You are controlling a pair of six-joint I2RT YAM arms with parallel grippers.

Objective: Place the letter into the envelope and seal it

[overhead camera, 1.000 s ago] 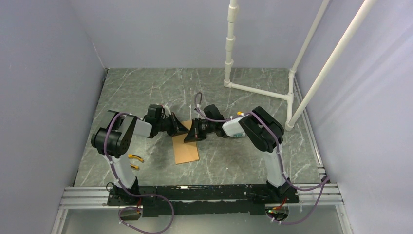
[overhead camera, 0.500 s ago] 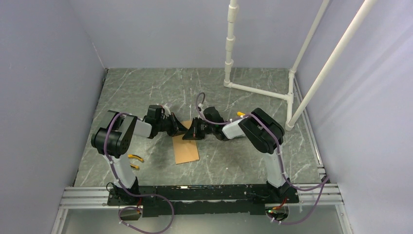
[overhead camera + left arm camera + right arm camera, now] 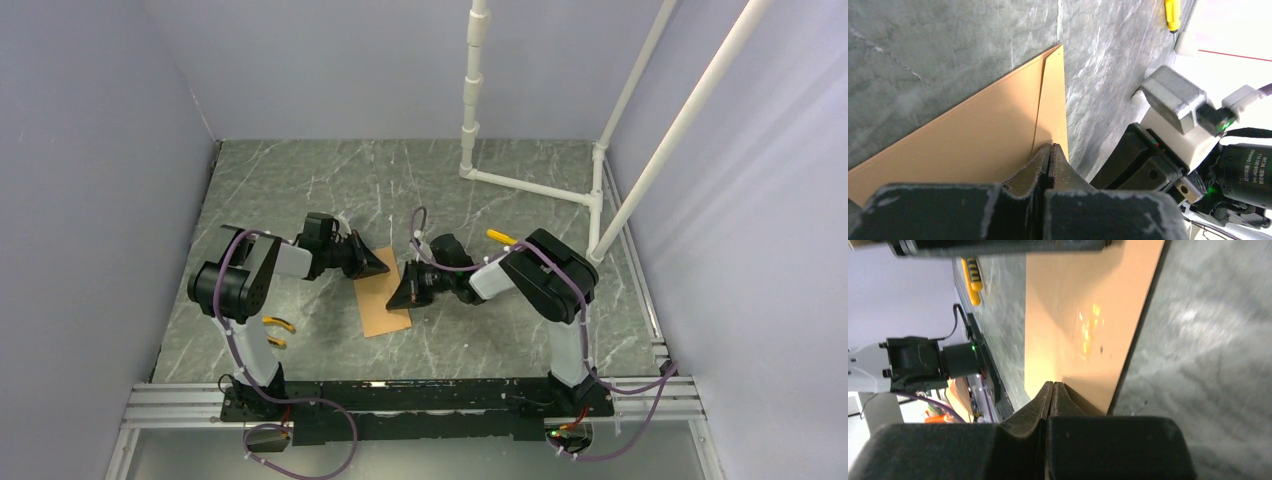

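We find one envelope (image 3: 384, 310), a flat kraft-brown rectangle, lying on the grey marbled table (image 3: 300, 180) between the two arms, its long side running away from the bases at a slight tilt. In the left wrist view its surface is plain and matte. One straight crease (image 3: 1039, 100) runs from the far corner toward the fingertips and sets off a narrow strip along one edge. We count two grippers. The left gripper (image 3: 1050, 150) is clenched, jaws pressed together with no gap, its tips at the crease near the envelope's far end. The right gripper (image 3: 1053, 387) is likewise clenched, its tips near the middle of the envelope's width. We cannot tell whether either pinches a paper layer. The only writing in view is white lettering on the right arm's motor housing (image 3: 1250, 170), too small to read.
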